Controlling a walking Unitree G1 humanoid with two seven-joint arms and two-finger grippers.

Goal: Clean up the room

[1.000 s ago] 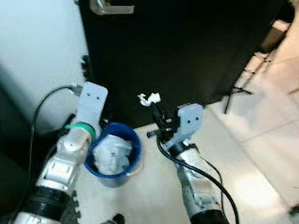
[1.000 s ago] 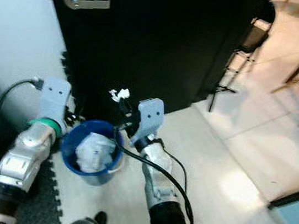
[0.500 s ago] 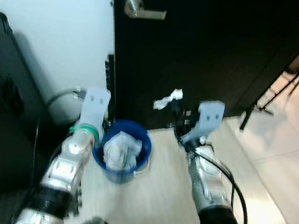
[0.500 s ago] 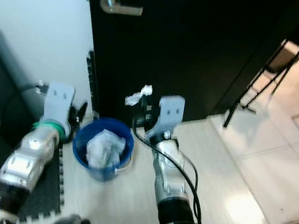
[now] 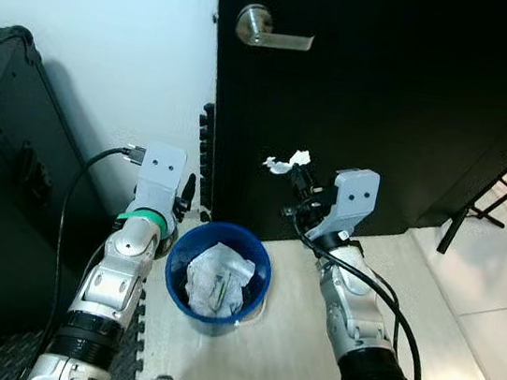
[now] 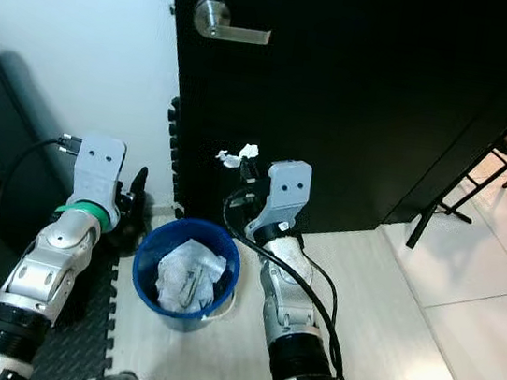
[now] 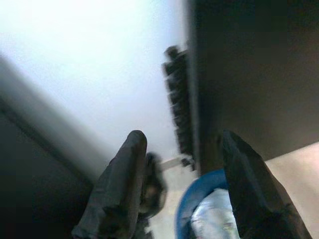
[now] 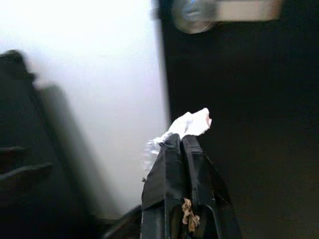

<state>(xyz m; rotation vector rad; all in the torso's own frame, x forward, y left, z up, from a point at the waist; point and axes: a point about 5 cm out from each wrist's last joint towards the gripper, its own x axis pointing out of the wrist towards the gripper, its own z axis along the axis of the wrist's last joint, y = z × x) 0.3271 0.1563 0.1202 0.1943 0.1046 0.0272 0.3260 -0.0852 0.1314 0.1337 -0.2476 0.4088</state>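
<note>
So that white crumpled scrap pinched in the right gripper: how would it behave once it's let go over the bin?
The white crumpled scrap looks like thin tissue or wrapper, so probably very light and floppy. Held by the right gripper shut on one edge, it sticks out loosely, so it may drift rather than drop straight. It hangs behind the blue bin, not above its opening, so it might miss.

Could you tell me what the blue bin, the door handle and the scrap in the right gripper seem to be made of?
Blue bin: likely plastic, smooth and uniformly coloured. Door handle: metal, brushed silver sheen. White scrap pinched in the right gripper: probably crumpled tissue or paper, matte with ragged folds.
</note>
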